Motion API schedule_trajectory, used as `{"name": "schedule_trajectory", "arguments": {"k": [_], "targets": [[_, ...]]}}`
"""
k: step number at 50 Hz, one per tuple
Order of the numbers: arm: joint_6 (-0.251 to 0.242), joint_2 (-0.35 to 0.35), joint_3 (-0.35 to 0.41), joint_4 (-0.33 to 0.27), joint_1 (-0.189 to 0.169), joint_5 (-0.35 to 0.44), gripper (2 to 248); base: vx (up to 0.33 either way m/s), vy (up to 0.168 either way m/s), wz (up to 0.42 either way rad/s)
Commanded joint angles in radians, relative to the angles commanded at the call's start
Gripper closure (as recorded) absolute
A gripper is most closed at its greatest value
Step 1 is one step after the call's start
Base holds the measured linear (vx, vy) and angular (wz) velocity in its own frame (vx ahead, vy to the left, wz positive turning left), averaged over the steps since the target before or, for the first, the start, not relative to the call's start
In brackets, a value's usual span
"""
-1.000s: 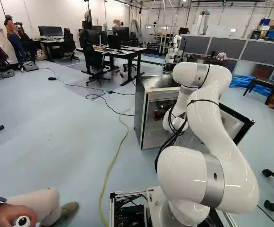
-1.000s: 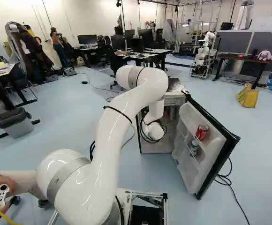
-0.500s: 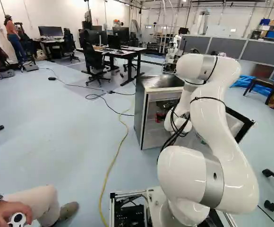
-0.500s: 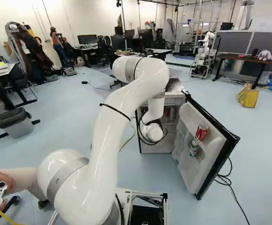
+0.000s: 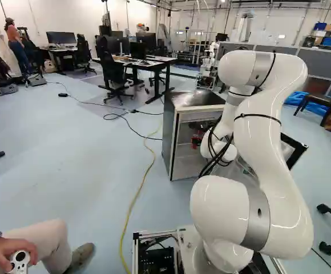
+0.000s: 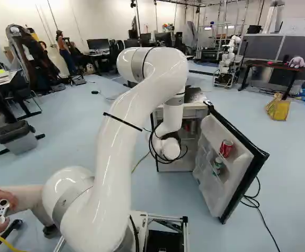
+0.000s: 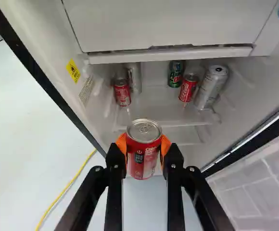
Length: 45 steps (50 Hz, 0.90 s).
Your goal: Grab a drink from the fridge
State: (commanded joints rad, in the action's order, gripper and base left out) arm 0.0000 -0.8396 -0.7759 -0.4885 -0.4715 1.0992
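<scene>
My end effector (image 5: 197, 137): closed on one red can (image 7: 144, 150) | can: between my orange pads (image 7: 121, 143), one against each side | beyond it: fridge (image 5: 168, 134), door (image 6: 231, 163) open, more cans (image 7: 187, 89) on shelf (image 7: 154, 114)

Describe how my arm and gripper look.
The arm is glossy white with rounded segments, silver-grey collars, thin black straps and loose black cables looping near its far end. The gripper is black, with two slim fingers and orange pads.
</scene>
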Motion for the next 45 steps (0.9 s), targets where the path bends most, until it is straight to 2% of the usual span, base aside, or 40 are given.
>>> {"name": "schedule_trajectory", "arguments": {"k": [20,45], "targets": [[0.000,0.124,0.134,0.067,-0.009,0.000,162,0.000,0.000,0.000],[0.000,0.258,0.251,0.079,-0.011,0.000,162,0.000,0.000,0.000]]}}
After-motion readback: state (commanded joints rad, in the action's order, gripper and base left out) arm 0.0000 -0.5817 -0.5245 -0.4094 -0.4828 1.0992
